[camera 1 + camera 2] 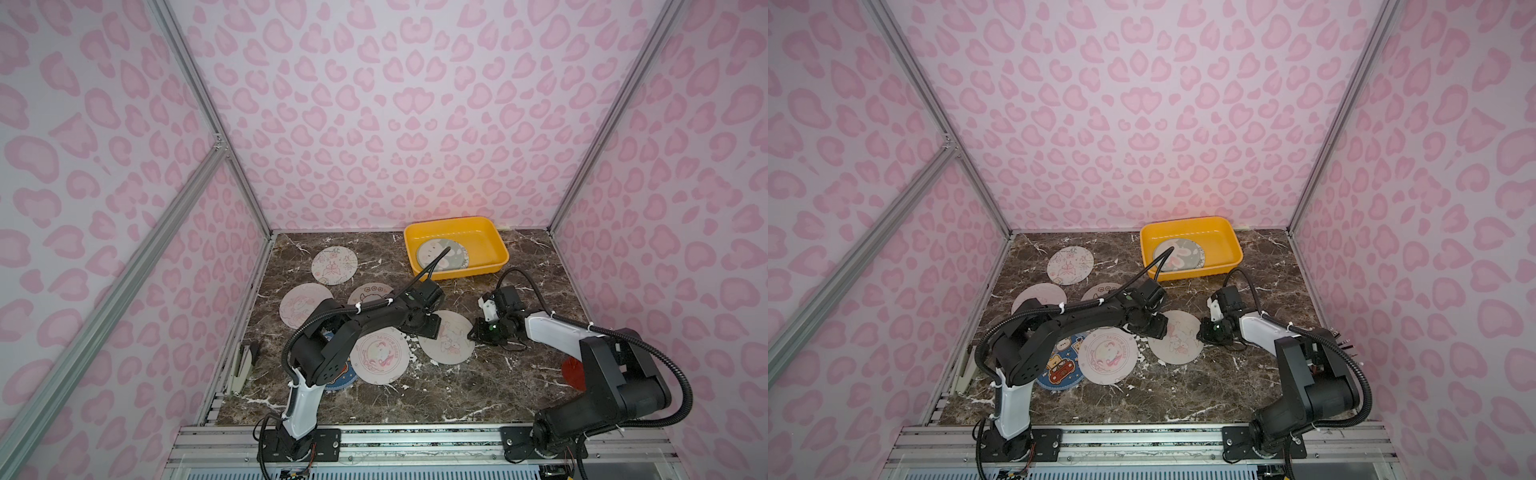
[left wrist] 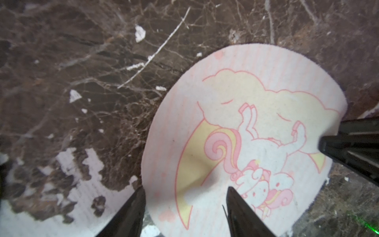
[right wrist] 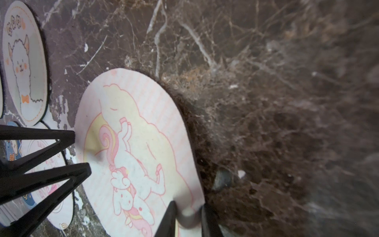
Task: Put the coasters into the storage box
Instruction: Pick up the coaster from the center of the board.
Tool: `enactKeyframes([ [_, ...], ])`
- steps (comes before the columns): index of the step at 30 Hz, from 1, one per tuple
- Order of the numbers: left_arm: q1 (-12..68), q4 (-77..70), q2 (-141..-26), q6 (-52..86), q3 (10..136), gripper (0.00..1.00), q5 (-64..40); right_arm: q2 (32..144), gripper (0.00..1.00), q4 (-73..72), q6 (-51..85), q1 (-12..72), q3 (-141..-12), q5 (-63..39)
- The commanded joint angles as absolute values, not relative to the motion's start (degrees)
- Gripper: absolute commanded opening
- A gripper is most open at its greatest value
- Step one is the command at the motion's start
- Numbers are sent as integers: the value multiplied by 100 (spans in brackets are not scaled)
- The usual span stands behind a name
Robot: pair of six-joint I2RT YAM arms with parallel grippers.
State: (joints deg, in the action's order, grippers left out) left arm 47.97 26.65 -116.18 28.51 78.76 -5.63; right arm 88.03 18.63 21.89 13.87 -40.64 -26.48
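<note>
A pale unicorn coaster [image 1: 446, 343] [image 2: 256, 92] [image 3: 133, 123] lies on the marble table between both grippers. My left gripper [image 1: 433, 328] [image 2: 187, 205] stands open at its left side. One fingertip rests on the coaster's face and the other against its rim, and the coaster buckles between them. My right gripper [image 1: 472, 334] [image 3: 188, 215] is closing on the coaster's curled-up right edge. The yellow storage box [image 1: 484, 245] [image 1: 1221, 245] at the back holds two overlapping coasters [image 1: 440, 255]. Several more coasters lie at the left: butterfly [image 1: 334, 266], pink [image 1: 301, 305], alpaca [image 1: 370, 293], rainbow [image 1: 378, 359], blue-rimmed [image 1: 1059, 365].
A red object [image 1: 571, 372] shows partly behind the right arm at the table's right side. A grey tool [image 1: 243, 365] lies by the left wall. Pink patterned walls close in the table on three sides.
</note>
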Motion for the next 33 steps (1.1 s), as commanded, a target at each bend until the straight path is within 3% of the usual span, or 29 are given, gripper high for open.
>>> enactKeyframes([
  [1,4820,2995,-11759,2936,7796,65,-1007,8893,17,2185,2214,1404,-4025,-2493],
  [7,4824,2997,-11726,2935,7796,65,-1011,8884,0,2145,2232,1406,-4046,-2547],
  [16,4818,3021,-11548,2953,7796,66,-955,8621,0,2181,2274,1381,-4062,-2655],
  [33,4523,2697,-10459,3102,7426,82,-1002,7365,0,3455,2267,1301,-5271,-2906],
])
